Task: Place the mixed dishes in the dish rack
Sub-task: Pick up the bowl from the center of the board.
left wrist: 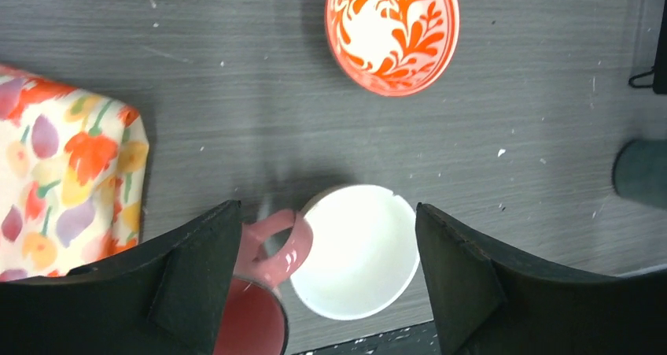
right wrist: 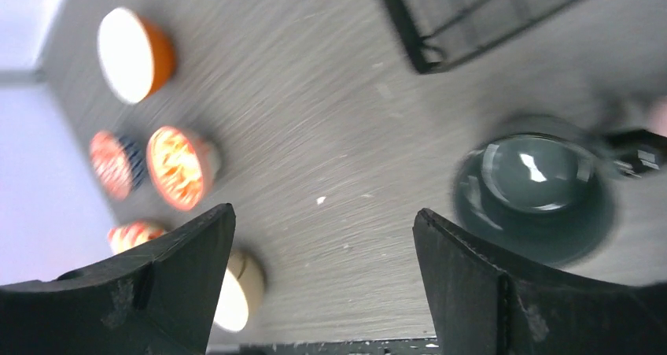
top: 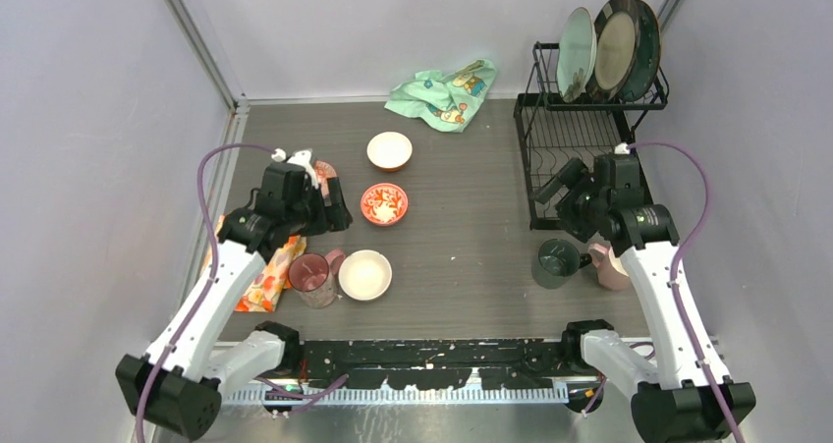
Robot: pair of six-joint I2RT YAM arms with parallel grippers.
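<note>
The left arm rises from its base at the near left and angles forward over the orange floral cloth (top: 257, 284). Its wrist is bent so that the left gripper (left wrist: 329, 280) looks down on the desk (top: 472, 237). Its fingers stand wide apart with nothing between them. Below the gap sit a pink cup (left wrist: 256, 308) and, just beside its handle, a white bowl (left wrist: 358, 253). A red patterned bowl (left wrist: 392, 28) lies farther out.

The right arm reaches forward from the near right. The right gripper (right wrist: 322, 280) tilts toward the desk near the lower front corner of the dish rack (top: 522, 143), fingers spread wide and empty. A dark green cup (right wrist: 535, 190) stands just beyond its right finger.

A pale green plate (top: 576, 54), a beige plate (top: 616, 48) and a dark blue-green plate (top: 648, 55) stand upright in the rack's upper shelf.
</note>
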